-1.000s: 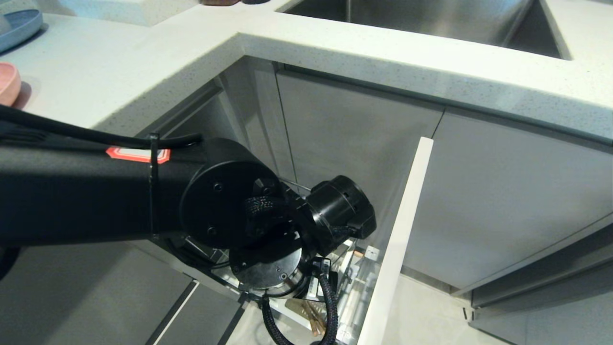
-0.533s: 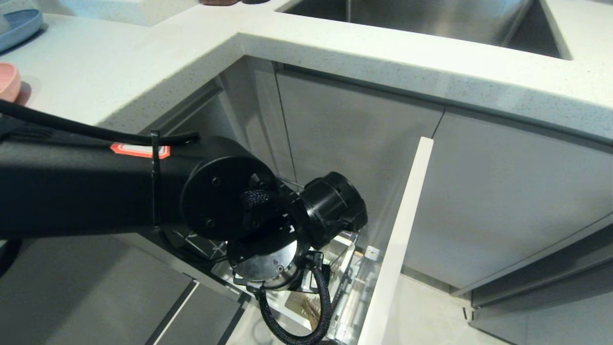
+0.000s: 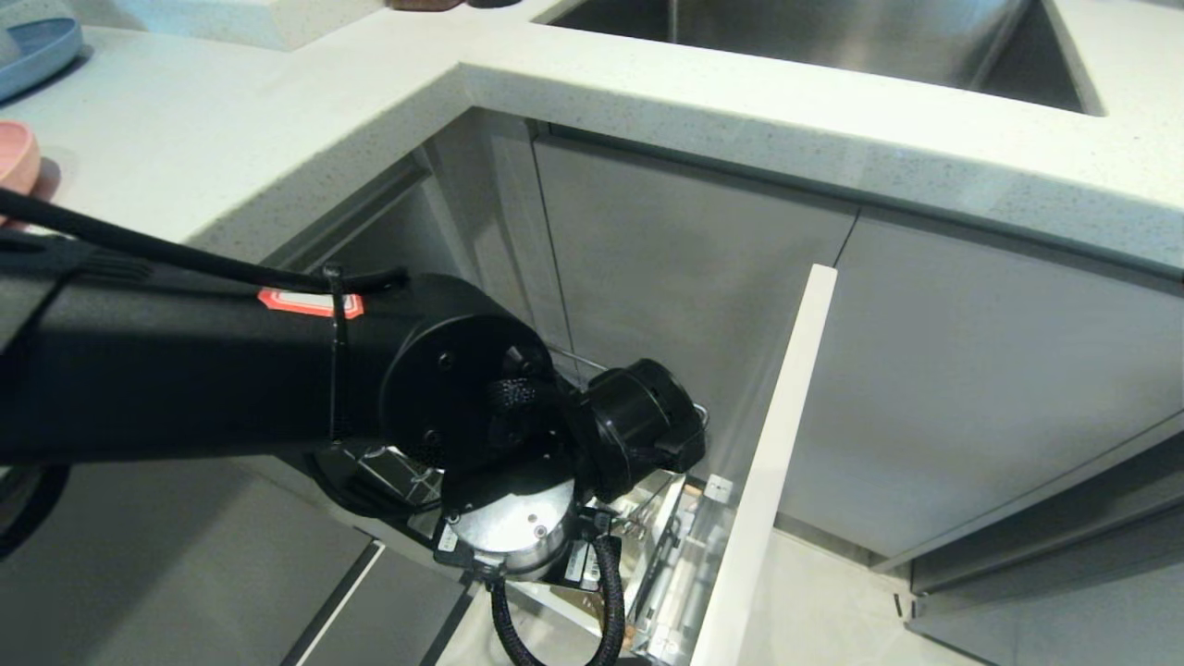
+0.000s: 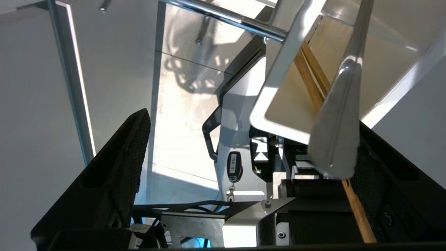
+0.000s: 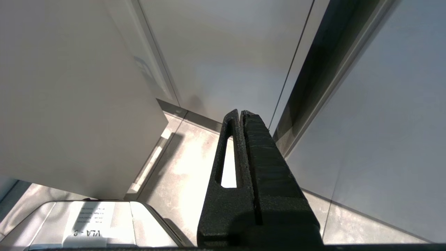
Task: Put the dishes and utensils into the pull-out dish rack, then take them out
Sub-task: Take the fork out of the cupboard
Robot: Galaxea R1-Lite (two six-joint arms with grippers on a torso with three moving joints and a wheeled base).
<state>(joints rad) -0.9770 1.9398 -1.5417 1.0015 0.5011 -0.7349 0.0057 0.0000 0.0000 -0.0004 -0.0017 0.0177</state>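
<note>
My left arm reaches down from the left into the pull-out dish rack point(image 3: 686, 546) under the counter, and its wrist hides the fingers in the head view. In the left wrist view the left gripper point(image 4: 252, 120) is open and wide. The silver fork point(image 4: 335, 139) and the wooden chopsticks point(image 4: 313, 82) stand in the white caddy point(image 4: 278, 87), their ends close against the inner side of one finger point(image 4: 379, 167). The other finger point(image 4: 118, 164) is well apart from them. A pink bowl point(image 3: 13, 157) sits on the counter at the far left. My right gripper point(image 5: 240, 113) hangs shut near the floor.
The white drawer front point(image 3: 772, 435) stands open to the right of the arm. A chrome rack bar point(image 4: 226, 16) crosses beyond the caddy. A blue plate point(image 3: 37, 46) lies on the counter's back left, and the sink point(image 3: 832, 37) is at the back.
My left arm has shifted a little to the right and its wrist has dipped lower over the rack, covering the chopsticks that showed below it. The jaws have stayed wide.
</note>
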